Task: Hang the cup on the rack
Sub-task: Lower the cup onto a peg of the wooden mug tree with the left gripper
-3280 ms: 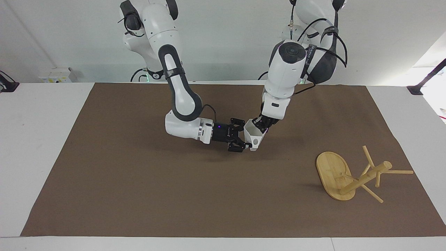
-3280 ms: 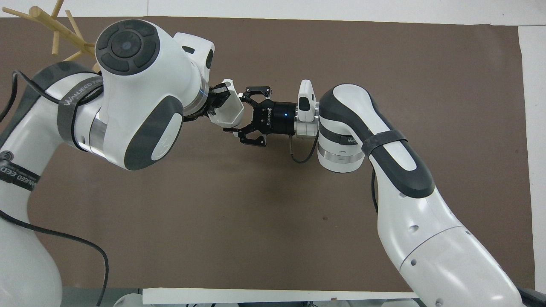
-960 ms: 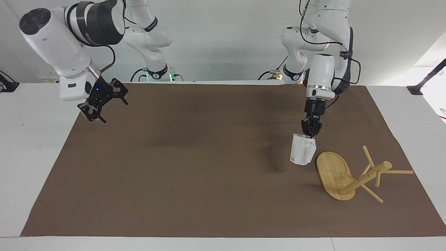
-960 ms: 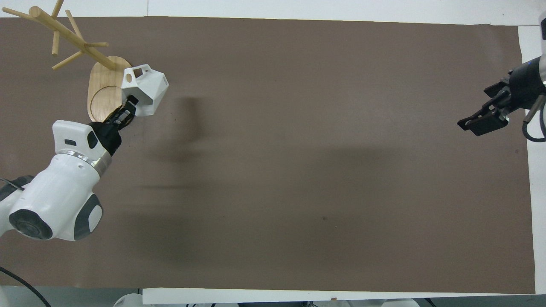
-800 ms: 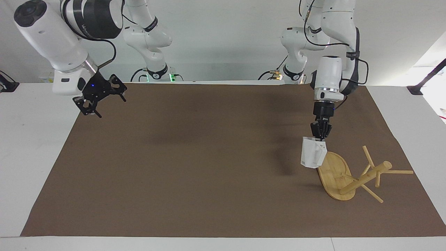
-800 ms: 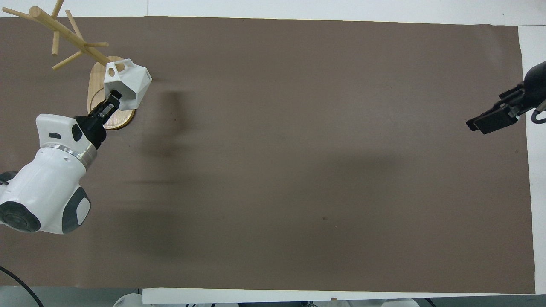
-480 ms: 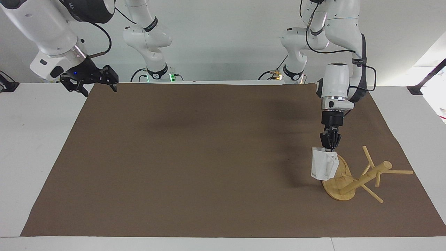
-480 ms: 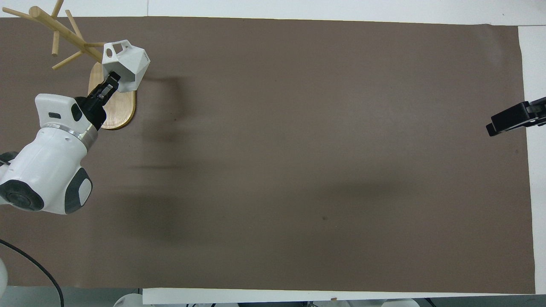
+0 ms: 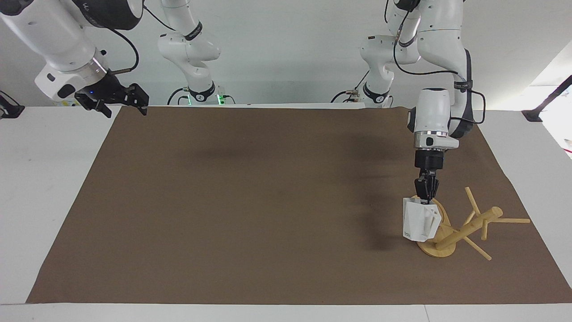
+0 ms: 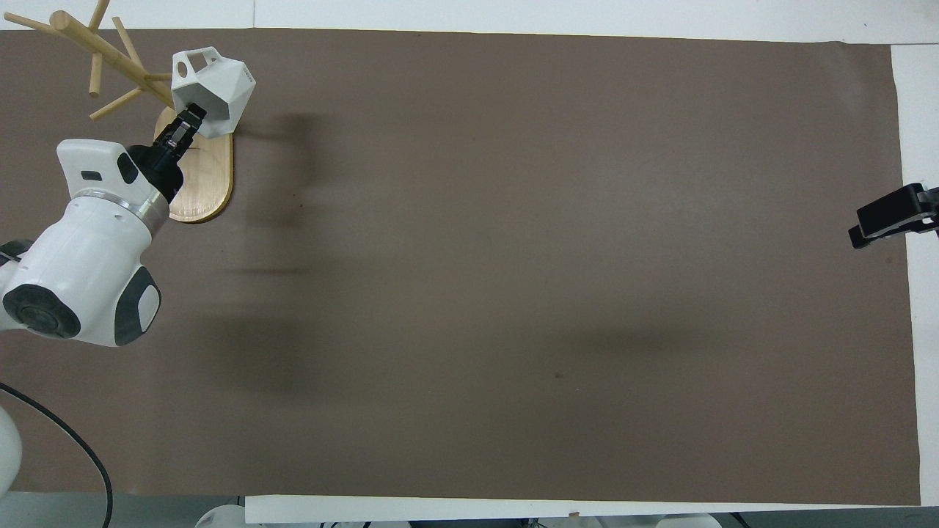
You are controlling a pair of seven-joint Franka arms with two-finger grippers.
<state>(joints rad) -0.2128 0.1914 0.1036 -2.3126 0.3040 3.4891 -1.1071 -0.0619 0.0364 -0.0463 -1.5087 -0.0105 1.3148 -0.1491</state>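
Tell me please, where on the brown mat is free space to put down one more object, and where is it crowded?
Free: the whole brown mat from the rack to the right arm's end, where the right gripper waits, open, over the mat's side edge. Crowded: the left arm's end, where the left gripper holds the cup over the rack's base.

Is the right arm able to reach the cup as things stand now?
Probably not soon. The right gripper waits, open, over the mat's edge at its own end of the table, while the left gripper holds the cup over the rack at the left arm's end.
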